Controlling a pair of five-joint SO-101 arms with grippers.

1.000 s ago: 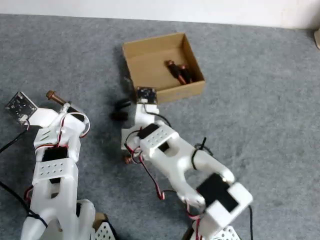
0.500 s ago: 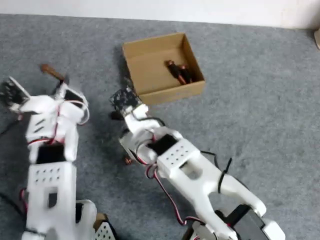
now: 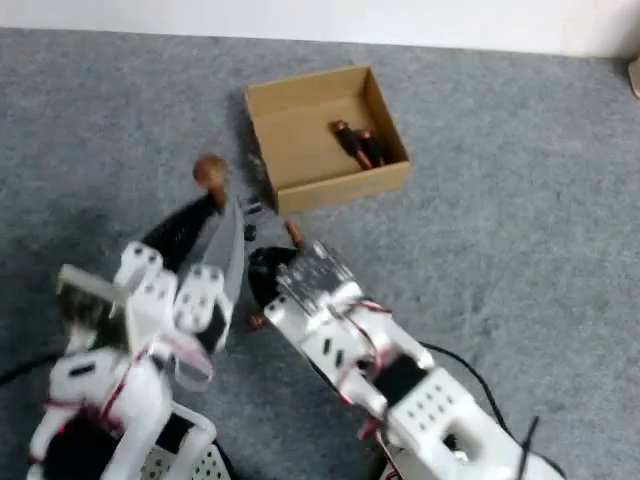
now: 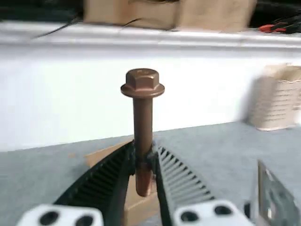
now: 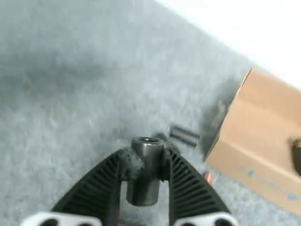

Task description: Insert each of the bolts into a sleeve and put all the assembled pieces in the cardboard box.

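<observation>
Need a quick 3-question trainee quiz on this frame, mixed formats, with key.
1. True or false: the left gripper grips a bolt by its shank, with the head clear of the gripper.
2. Multiple choice: what is the right gripper shut on? A) a bolt B) a sleeve C) nothing
3. Fill in: the finished pieces lie inside the ____.

Key: 1 true; 2 B; 3 cardboard box.
</observation>
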